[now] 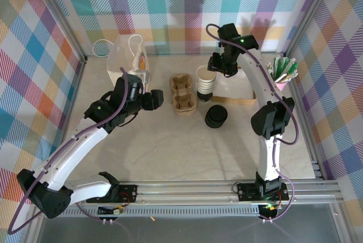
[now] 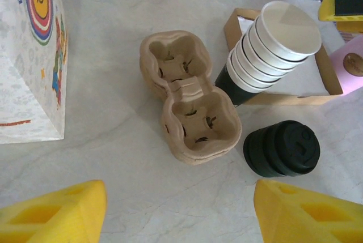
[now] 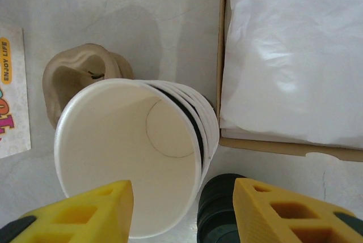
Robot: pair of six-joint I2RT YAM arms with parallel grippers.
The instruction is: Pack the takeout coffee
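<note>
Little was done: the cup sat unlidded atop its stack at the carrier's 3 o'clock. The right end effector hovered over it, fingers apart; the left end effector was apart, empty. Lidding and packing remained.

Left wrist view: left hand fingers cut by bottom edge; paper bag cut by left and top edges; cardboard tray partly behind cup stack. Right wrist view: black lid stack partly behind the right finger, cut off below; pulp carrier mostly hidden.

Spread yellow fingers hover over stacked white cups.
</note>
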